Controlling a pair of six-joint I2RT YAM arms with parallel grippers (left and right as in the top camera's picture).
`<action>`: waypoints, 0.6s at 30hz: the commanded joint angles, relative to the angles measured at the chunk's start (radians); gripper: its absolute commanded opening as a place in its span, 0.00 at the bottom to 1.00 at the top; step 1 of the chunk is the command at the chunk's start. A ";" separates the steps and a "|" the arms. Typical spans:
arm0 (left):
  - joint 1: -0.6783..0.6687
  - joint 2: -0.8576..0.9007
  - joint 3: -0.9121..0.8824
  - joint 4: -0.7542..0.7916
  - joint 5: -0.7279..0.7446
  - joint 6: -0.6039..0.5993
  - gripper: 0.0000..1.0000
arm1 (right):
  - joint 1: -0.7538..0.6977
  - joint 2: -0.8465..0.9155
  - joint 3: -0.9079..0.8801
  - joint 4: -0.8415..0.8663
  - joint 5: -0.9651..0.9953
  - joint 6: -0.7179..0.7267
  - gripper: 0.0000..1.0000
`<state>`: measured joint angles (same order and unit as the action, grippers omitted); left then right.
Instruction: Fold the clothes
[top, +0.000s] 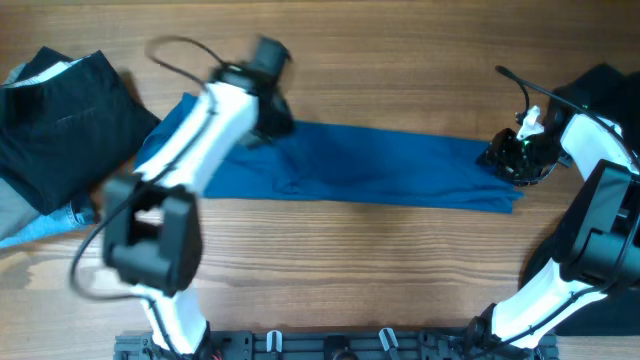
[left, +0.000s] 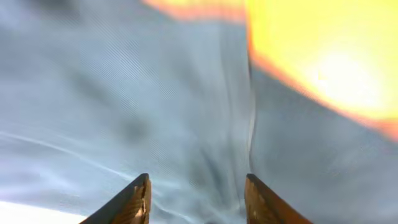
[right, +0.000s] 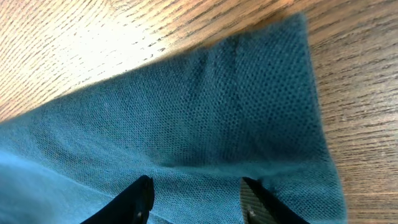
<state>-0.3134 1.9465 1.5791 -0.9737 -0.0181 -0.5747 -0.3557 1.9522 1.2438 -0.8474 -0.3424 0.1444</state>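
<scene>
at the far left a black pile lies on the table in a rough square, with a bit of pale blue cloth poking out under it; it looks folded, but i can't be sure; next comes the left gripper, low over the left end of the blue shirt; its fingers are apart and hold nothing, though that view is blurry; the shirt lies in the middle of the table as one long thin strip, running left to right; so i think the long folds are done; the right gripper sits at the right end of the strip, fingers apart, tips on the cloth or just above it, i can't tell which; at the far right more black cloth shows at the edge, partly cut off; what is left, i think: bring the ends of the strip in to make a small square, then do any black clothes not folded yet
</scene>
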 joint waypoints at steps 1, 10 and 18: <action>0.146 -0.069 0.027 0.015 -0.097 0.021 0.49 | 0.001 -0.013 -0.012 -0.003 0.037 -0.014 0.50; 0.360 0.052 0.024 0.011 0.038 0.020 0.49 | 0.001 -0.013 -0.012 -0.003 0.037 -0.014 0.50; 0.357 0.106 0.023 0.017 0.035 0.021 0.47 | 0.001 -0.013 -0.012 -0.003 0.037 -0.014 0.50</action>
<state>0.0513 2.0270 1.6093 -0.9596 0.0025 -0.5652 -0.3557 1.9522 1.2438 -0.8478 -0.3393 0.1444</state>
